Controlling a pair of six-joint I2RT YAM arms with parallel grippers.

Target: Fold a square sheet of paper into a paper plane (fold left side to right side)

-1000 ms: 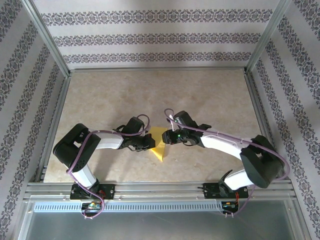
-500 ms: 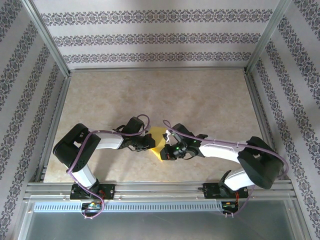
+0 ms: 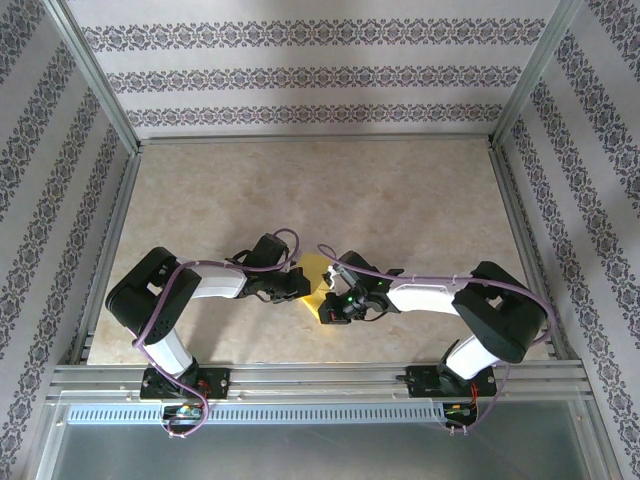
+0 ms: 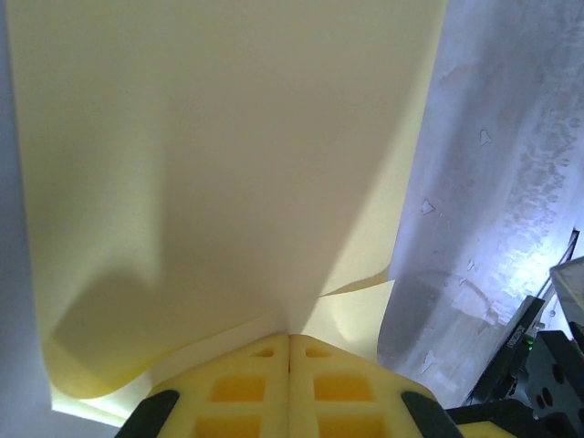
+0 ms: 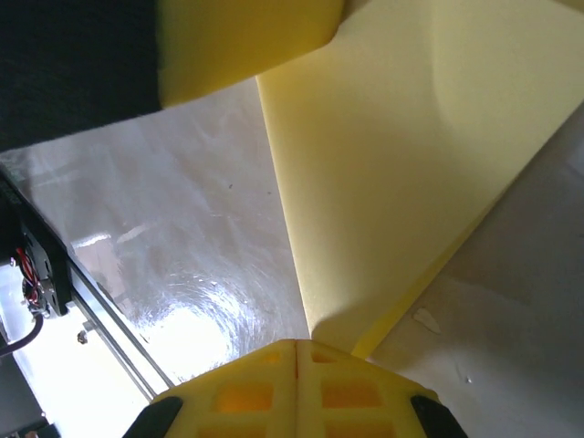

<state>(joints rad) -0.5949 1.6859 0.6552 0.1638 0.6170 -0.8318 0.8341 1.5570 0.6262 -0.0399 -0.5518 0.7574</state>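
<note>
Yellow paper [image 3: 316, 272] is pinched tight twice: left gripper [image 3: 302, 287] at nine o'clock, right gripper [image 3: 328, 311] at five o'clock.

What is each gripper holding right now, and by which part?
Both pinch the paper: left gripper on its left edge, right gripper at its near corner.

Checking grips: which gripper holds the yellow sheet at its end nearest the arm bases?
The right gripper, at the near tip of the sheet; the left gripper holds its left edge, farther back.
</note>
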